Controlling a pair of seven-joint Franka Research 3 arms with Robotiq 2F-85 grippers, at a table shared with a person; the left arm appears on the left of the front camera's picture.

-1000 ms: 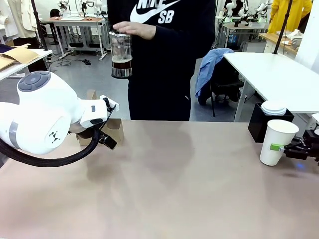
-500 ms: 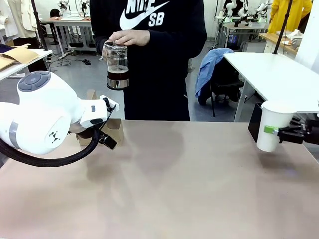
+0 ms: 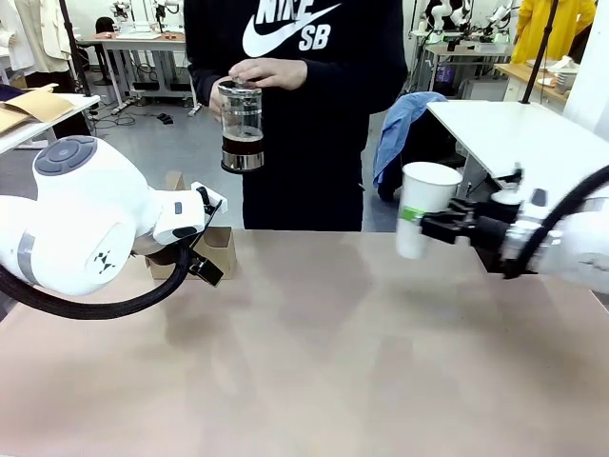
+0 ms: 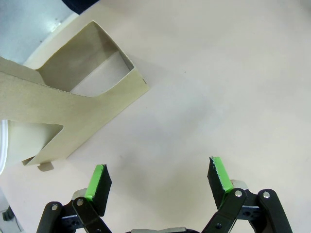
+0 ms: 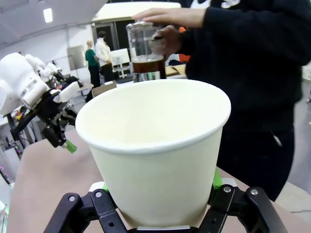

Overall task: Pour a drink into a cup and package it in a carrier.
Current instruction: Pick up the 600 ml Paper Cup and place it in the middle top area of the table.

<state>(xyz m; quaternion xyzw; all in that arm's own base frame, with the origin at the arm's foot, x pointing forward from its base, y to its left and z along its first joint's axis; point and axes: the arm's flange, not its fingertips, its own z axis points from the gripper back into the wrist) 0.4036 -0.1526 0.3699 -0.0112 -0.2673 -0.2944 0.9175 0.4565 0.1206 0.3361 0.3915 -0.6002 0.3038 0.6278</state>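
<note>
The white paper cup (image 3: 424, 208) hangs upright above the table's far right part, and my right gripper (image 3: 428, 227) is shut on its lower wall. In the right wrist view the cup (image 5: 155, 150) stands empty between the green pads (image 5: 216, 179). Across the table a person holds the glass press jug (image 3: 242, 124) in both hands at chest height, with the dark drink (image 3: 242, 145) in its lower half. The brown carrier (image 4: 82, 107) stands at the far left of the table, partly behind my left arm. My left gripper (image 4: 158, 179) hovers open over bare table beside it.
My left arm's bulky white body (image 3: 86, 228) covers the table's left side. A white side table (image 3: 514, 133) and a chair with a blue jacket (image 3: 404, 124) stand behind the right end. The wide beige tabletop (image 3: 314, 362) lies between the arms.
My right gripper has lifted the cup off the table at the right edge and carried it left and up. The person has shifted the jug slightly. My left arm has not moved.
</note>
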